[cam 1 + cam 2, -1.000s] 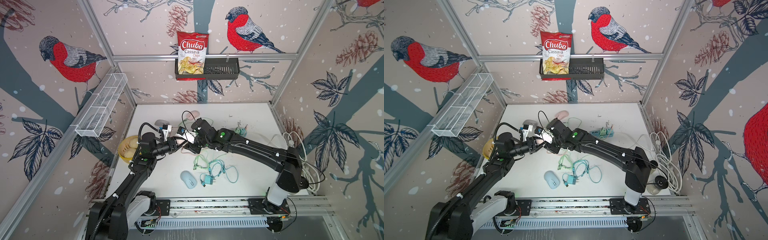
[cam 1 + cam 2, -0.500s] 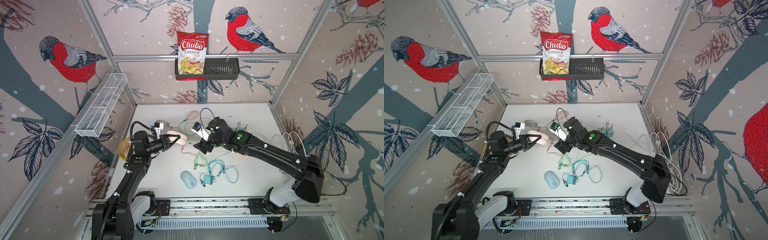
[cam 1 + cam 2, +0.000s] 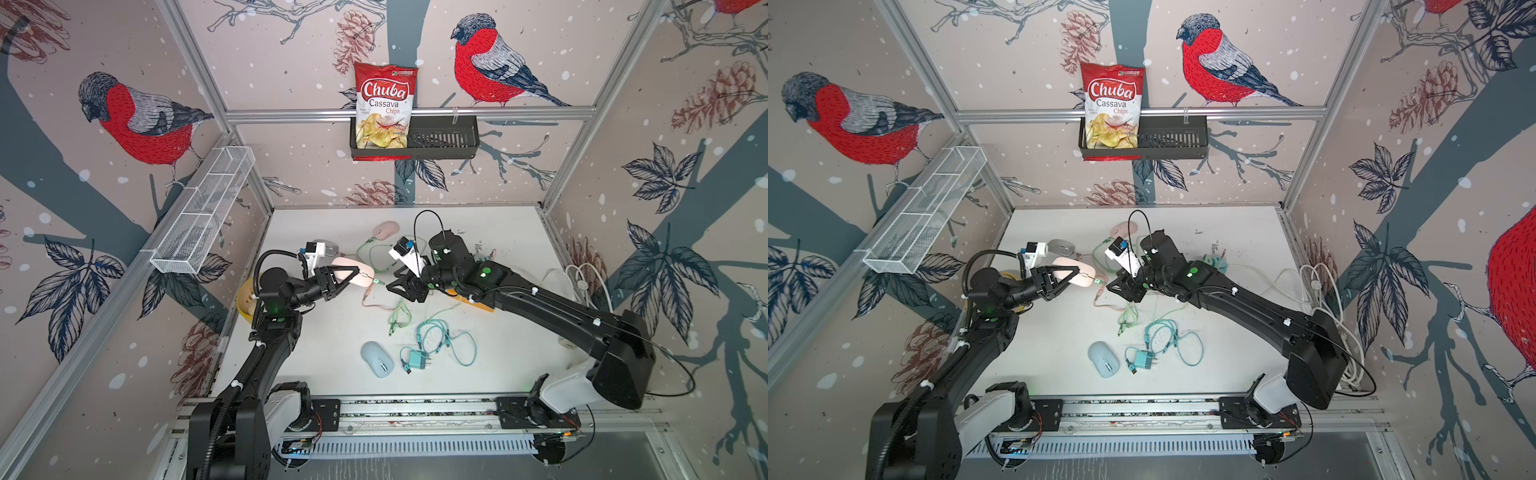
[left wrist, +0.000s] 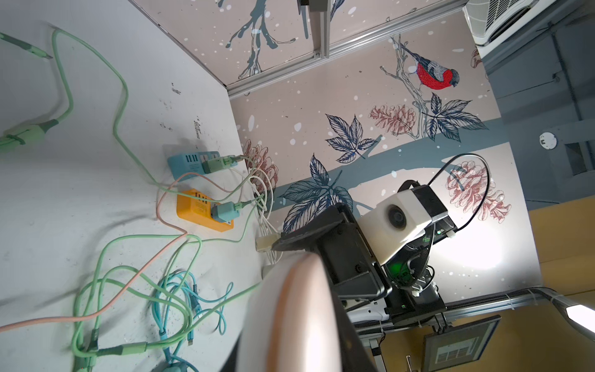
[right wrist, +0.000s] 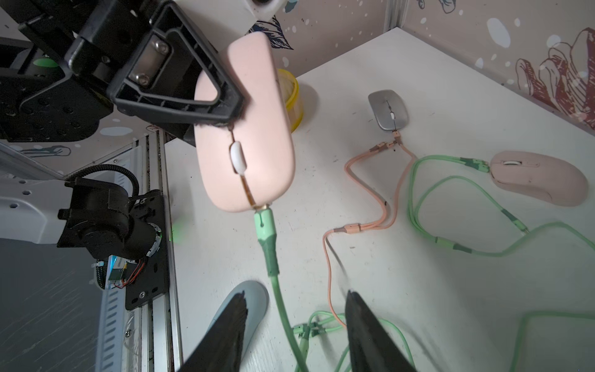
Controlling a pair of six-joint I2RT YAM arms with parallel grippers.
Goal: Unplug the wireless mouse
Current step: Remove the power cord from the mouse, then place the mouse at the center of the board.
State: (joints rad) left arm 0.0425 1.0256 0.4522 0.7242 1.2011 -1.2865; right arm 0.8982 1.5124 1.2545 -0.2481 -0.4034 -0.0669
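Pink mouse: held up in the air, off the white surface, over its left part.
Left pincer: clenched on the pink mouse, with one finger pressed on its top.
Green cable: its plug is pushed into the front of the pink mouse, and the rest is led toward the right pincer.
Right pincer: released, with its jaws spread apart. The green cable is seen passing between the two fingertips, and no touch can be made out.
Grey mouse: laid at the back of the surface, with a pink cable met at its front.
Second pink mouse: laid flat on the surface, with another green cable joined at its front.
Blue mouse: laid near the front of the surface, just beside a heap of blue-green cables.
Orange block: set on the surface near the right wall, with a plug pushed into it.
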